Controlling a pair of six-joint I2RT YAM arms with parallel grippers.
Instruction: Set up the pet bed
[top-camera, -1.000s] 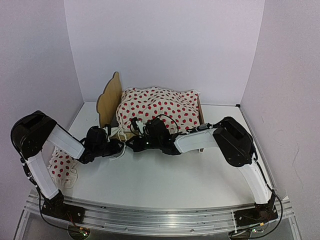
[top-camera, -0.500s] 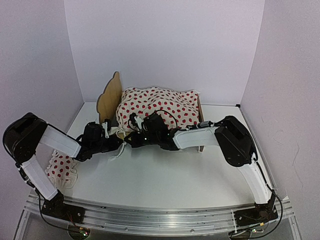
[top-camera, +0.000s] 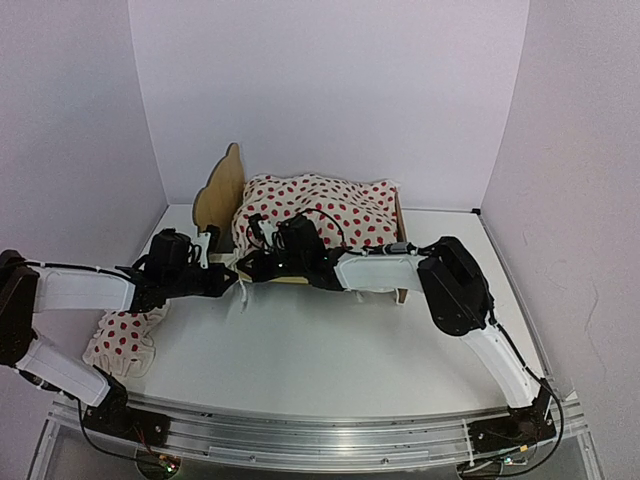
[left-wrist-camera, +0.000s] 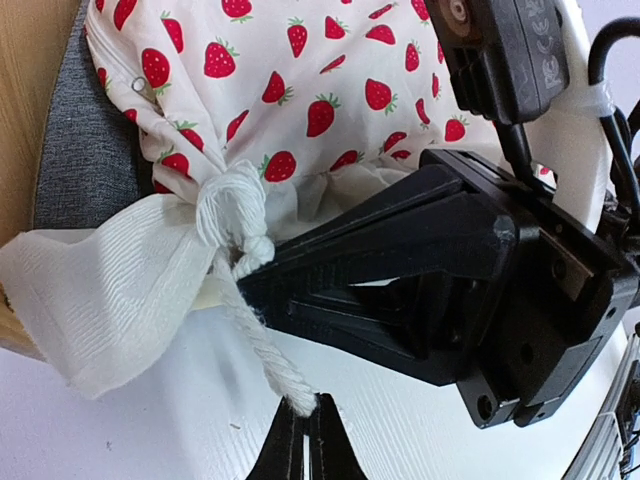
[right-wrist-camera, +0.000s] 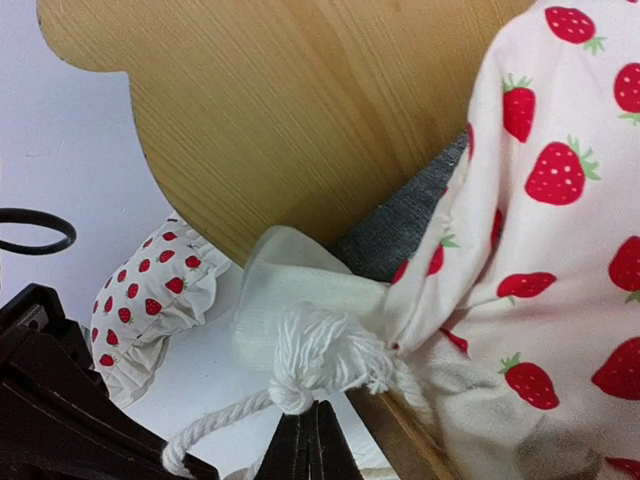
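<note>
A lab test cell: bare white walls (top-camera: 330, 90) around a table (top-camera: 330, 365) with aluminium rail (top-camera: 300, 432).

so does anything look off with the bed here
Yes: the strawberry-print cloth lies puffy and a little wrinkled across the pet bed, its white cord knotted at one corner. The matching pillow lies off the bed, on the table.

Left arm (top-camera: 82, 288) and right arm (top-camera: 382, 270): white link covers, black rounded joint housings. A thin black cable (top-camera: 326, 232) loops over the right wrist. Left tool (left-wrist-camera: 305, 445) and right tool (right-wrist-camera: 308, 445): matte black, with slim tapered fingers. The bases stand on a ribbed aluminium rail (top-camera: 300, 435).
</note>
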